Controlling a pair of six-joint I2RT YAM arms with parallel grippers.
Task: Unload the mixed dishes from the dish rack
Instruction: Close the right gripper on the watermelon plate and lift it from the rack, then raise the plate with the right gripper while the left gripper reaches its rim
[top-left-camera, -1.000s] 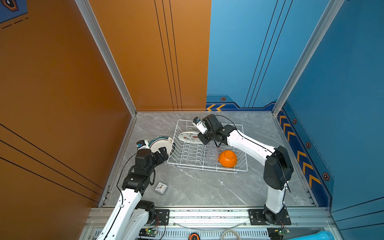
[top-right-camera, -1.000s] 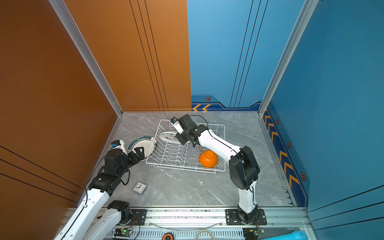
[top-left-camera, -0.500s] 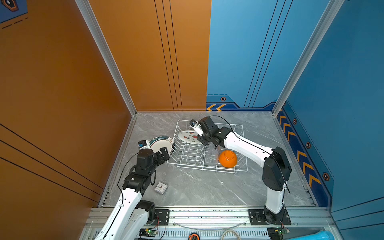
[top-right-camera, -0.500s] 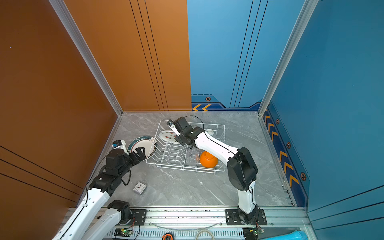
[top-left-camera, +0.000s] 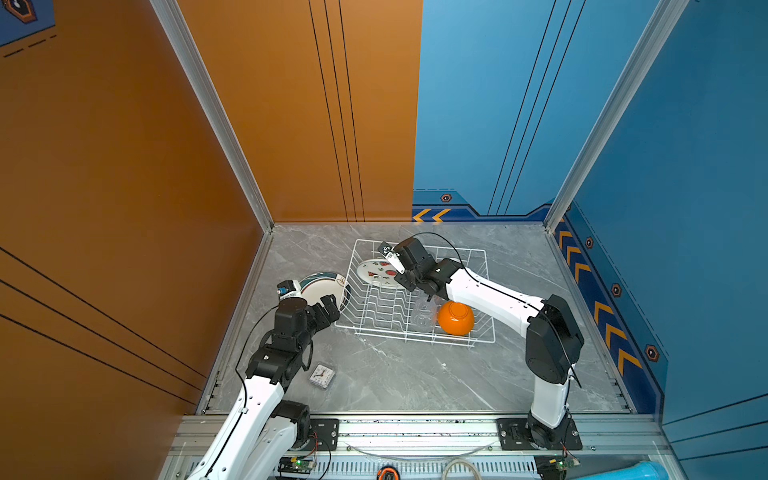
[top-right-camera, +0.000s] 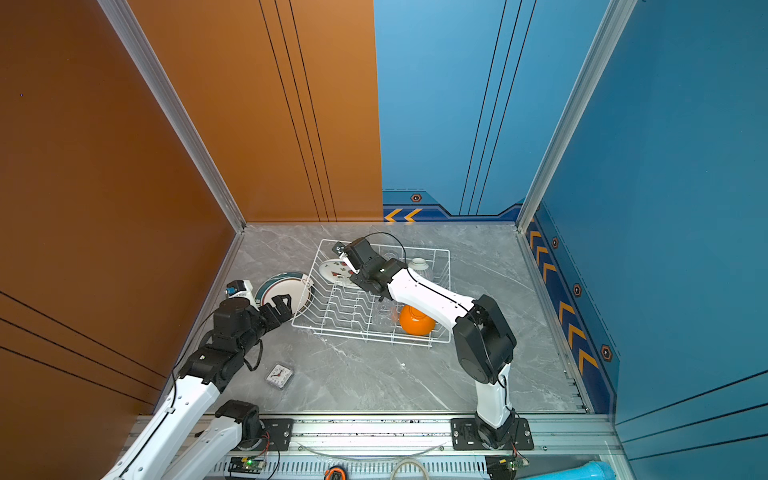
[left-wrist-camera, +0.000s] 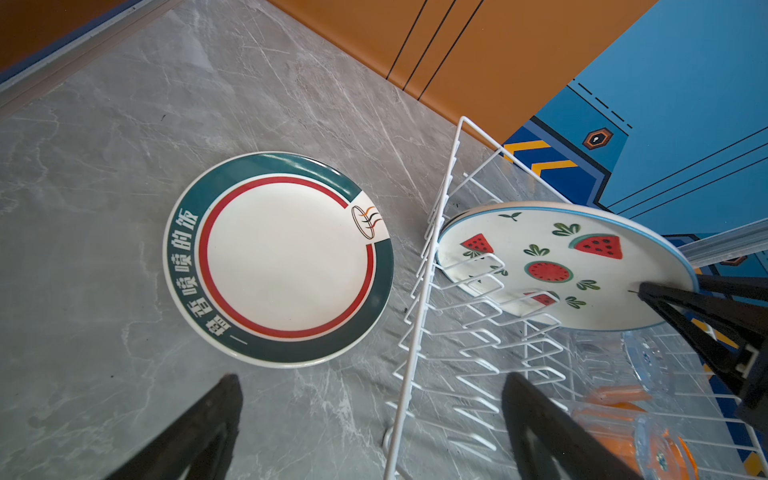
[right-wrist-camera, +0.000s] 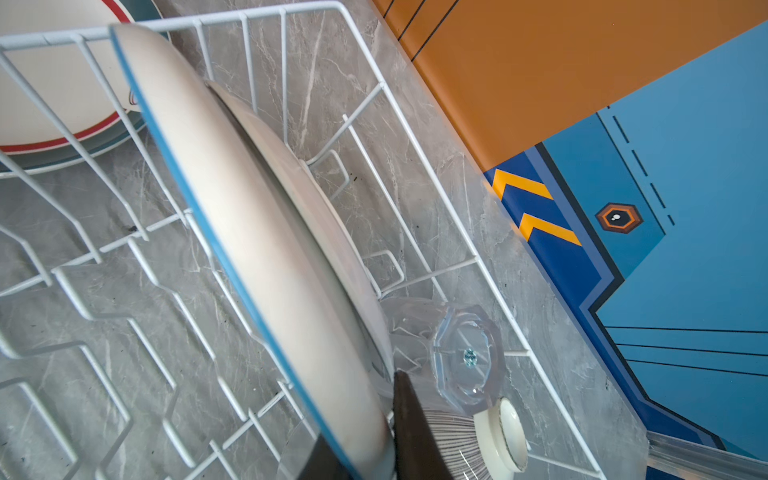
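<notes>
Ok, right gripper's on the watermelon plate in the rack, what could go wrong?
The right gripper pinches only the rim of the round white watermelon-print plate; it may pivot or slip.
Its lower edge sits between the white wire dish rack's dividers; a sideways pull could snag.
A clear faceted glass tumbler lies close behind and could get knocked.

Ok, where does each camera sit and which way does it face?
Top views: high at the front, looking down on the dish rack; left arm and right arm show.
Left wrist: beside the rack, facing the green-rimmed plate on the table; left gripper open.
Right wrist: above the rack, looking down along the watermelon plate's back; right gripper clamps its rim.
Shared: both wrist views show both plates.
</notes>
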